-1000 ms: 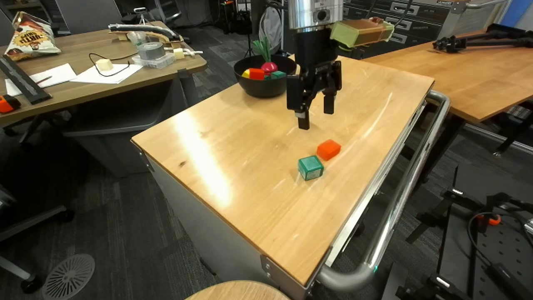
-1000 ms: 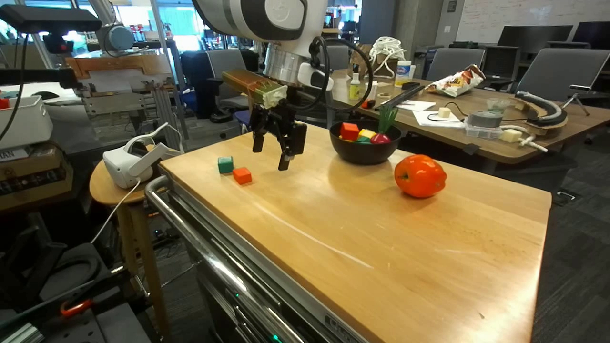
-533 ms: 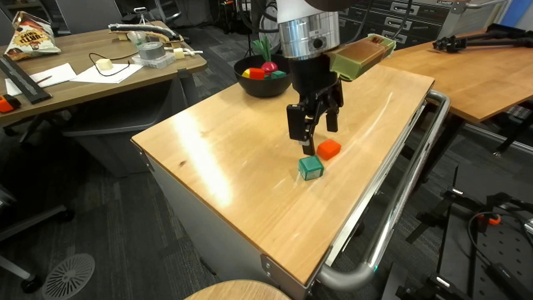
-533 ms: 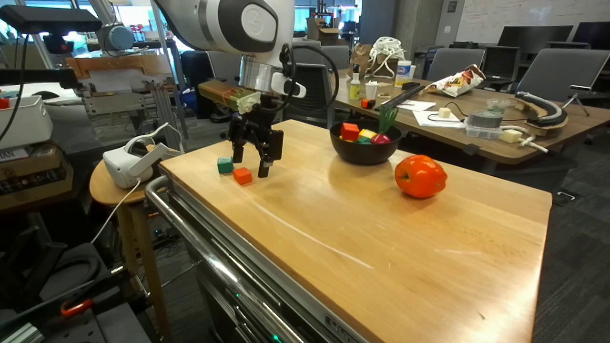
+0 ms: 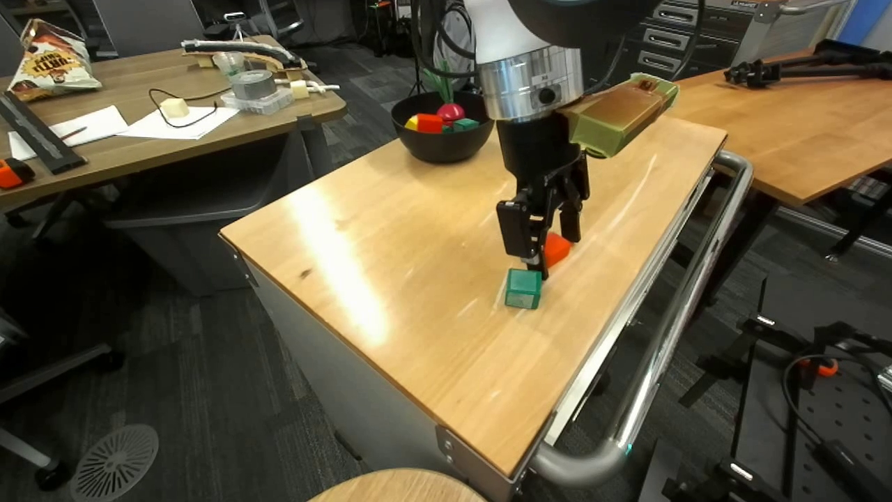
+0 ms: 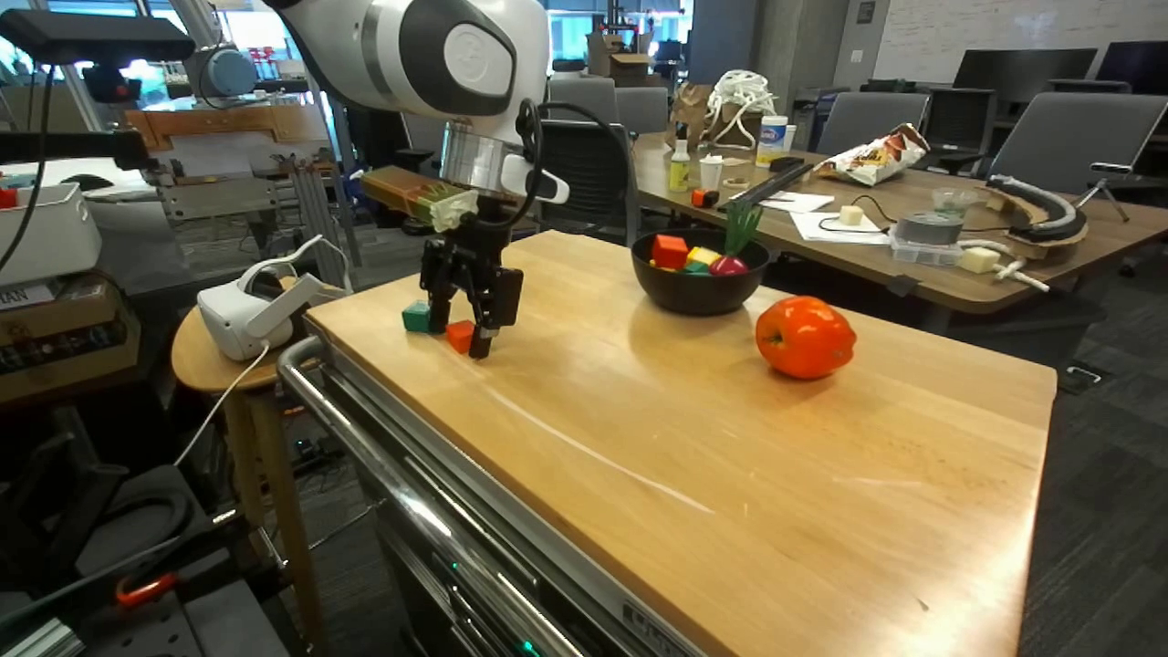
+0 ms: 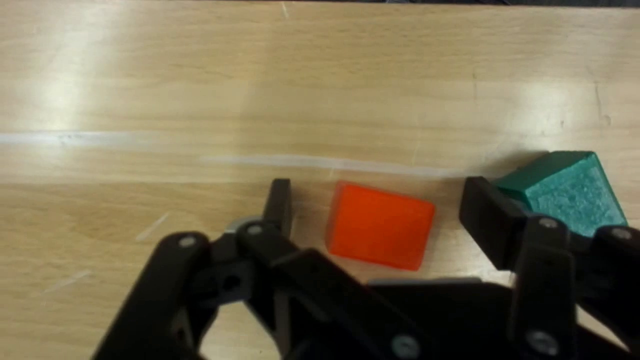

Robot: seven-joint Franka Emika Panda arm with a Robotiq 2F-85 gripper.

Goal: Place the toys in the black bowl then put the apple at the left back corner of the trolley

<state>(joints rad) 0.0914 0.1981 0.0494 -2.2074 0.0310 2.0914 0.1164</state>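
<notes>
My gripper point(image 7: 381, 216) is open and low over the trolley point(image 5: 404, 265). An orange block point(image 7: 382, 227) lies between its fingers, with gaps on both sides in the wrist view. A teal block point(image 7: 575, 200) sits just outside one finger, right against it or very close. Both blocks rest on the wooden top. In both exterior views the black bowl point(image 6: 698, 297) holds several toys, among them a red block point(image 6: 670, 249), a yellow block point(image 6: 703, 257) and a dark red piece point(image 6: 728, 265) with green leaves. The apple point(image 6: 805, 338) stands beside the bowl in an exterior view.
A silver rail handle point(image 5: 669, 335) runs along one side of the trolley. A round stool point(image 6: 205, 360) with a white headset point(image 6: 246, 315) stands close to one end. Beyond the bowl is a desk point(image 6: 1022, 283) with loose items. Cables loop around the arm.
My gripper has come down over the orange block, and its jaws have narrowed slightly. The teal block has shifted and turned a little, away from the orange one.
</notes>
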